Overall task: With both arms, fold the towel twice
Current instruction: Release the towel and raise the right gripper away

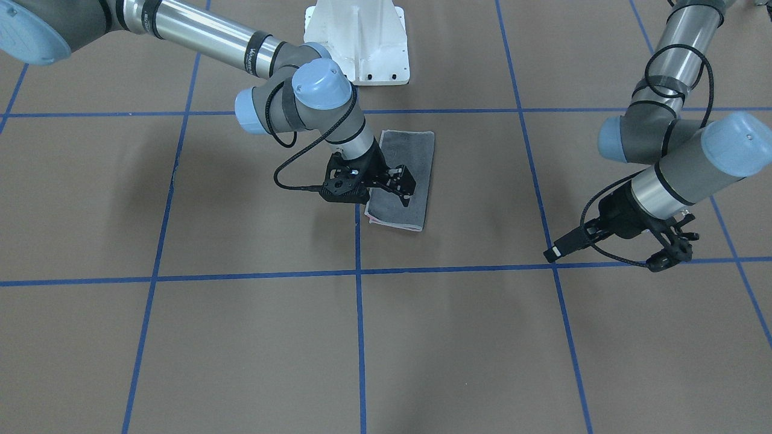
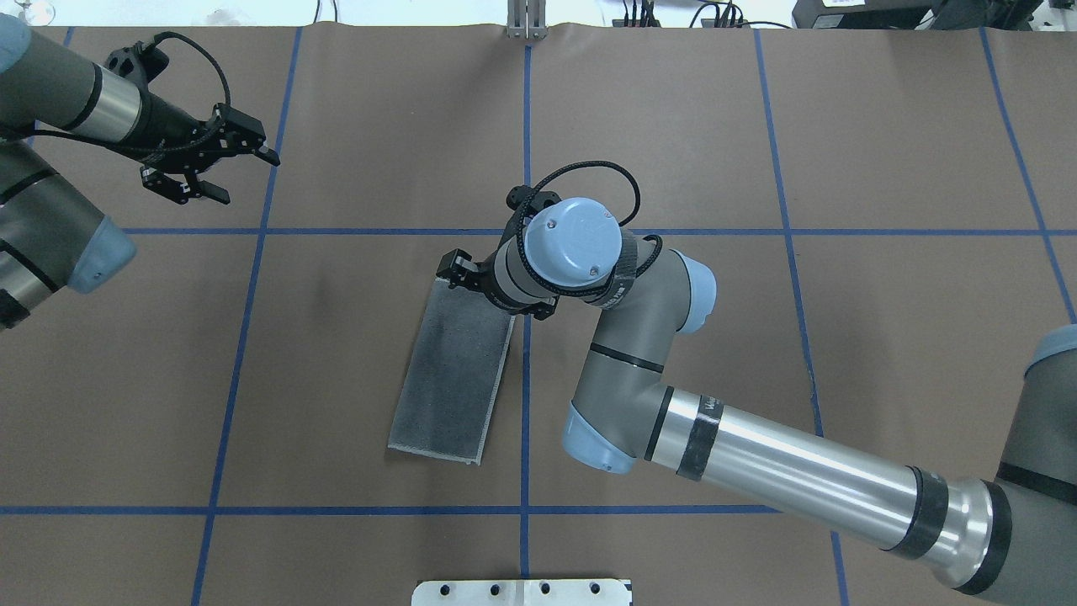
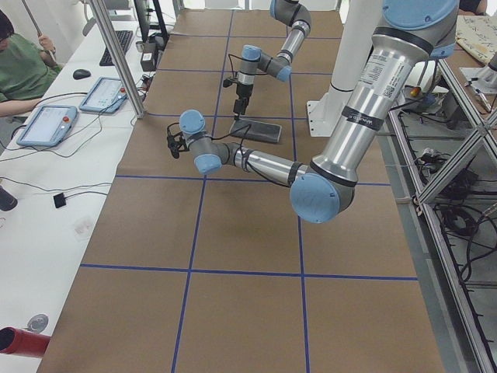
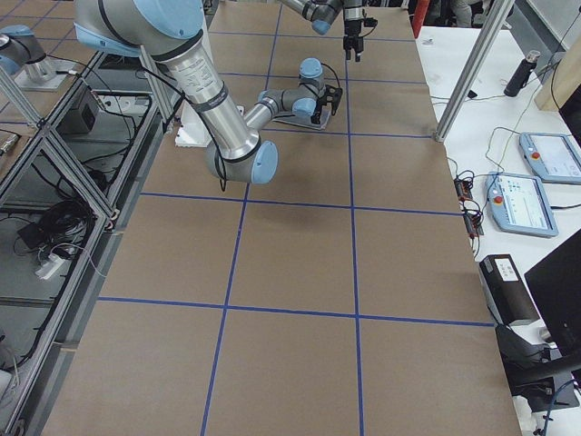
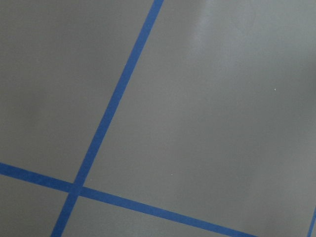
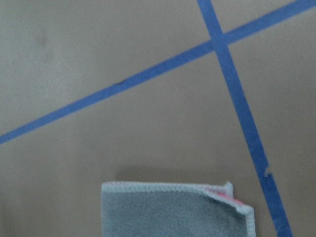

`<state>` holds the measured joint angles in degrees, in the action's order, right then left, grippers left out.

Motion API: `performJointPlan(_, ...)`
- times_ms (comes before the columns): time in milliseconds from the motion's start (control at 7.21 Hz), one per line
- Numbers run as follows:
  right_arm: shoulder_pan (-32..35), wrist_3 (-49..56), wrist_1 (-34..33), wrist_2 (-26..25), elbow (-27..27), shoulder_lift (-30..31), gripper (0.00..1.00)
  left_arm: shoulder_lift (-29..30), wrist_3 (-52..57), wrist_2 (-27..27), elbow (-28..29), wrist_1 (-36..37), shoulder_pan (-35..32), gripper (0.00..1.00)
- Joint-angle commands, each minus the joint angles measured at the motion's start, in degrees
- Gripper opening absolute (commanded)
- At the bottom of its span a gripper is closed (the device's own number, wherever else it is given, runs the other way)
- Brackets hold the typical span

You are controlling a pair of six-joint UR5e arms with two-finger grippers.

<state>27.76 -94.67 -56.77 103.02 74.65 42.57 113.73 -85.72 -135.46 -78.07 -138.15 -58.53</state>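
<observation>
Bench: brown paper-covered bench (image 1: 241,337) marked into squares by blue tape lines (image 1: 360,337); white pedestal (image 1: 359,42) at the robot's side.
Towel: the towel (image 2: 454,370) lies flat as a narrow strip, grey face up, directly beneath the right claw and running from it back toward the pedestal.
Fold status: judged folded once already; a sliver of pink edge (image 6: 224,195) shows at the corner under the right claw, the second fold not yet made.
Right claw: the right claw (image 1: 405,190) hangs over the strip's far end, fingers appearing parted with nothing between them.
Reason for placement: judged positioned at the short end because that end must be lifted over for the second fold.
Left claw: the left claw (image 2: 251,178) is spread and empty, well apart from the towel, above bare bench.
Reason for standoff: judged parked aside, leaving room for the right arm.
Writing: lettering on the right arm's silver tube is too small to read; none seen on the towel.
</observation>
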Motion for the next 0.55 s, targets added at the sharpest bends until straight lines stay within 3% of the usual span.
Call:
performJointPlan(0,0.3,0.1,3.6,-0.9,-4.6,-1.9,1.00,-0.3,0.0,-0.1,-0.2,-0.3,0.1,1.00)
performJointPlan(416,0.3,0.2,3.6,-0.9,-5.7,-2.8,1.00,-0.2,0.0,-0.2,-0.1,-0.2,0.0,1.00)
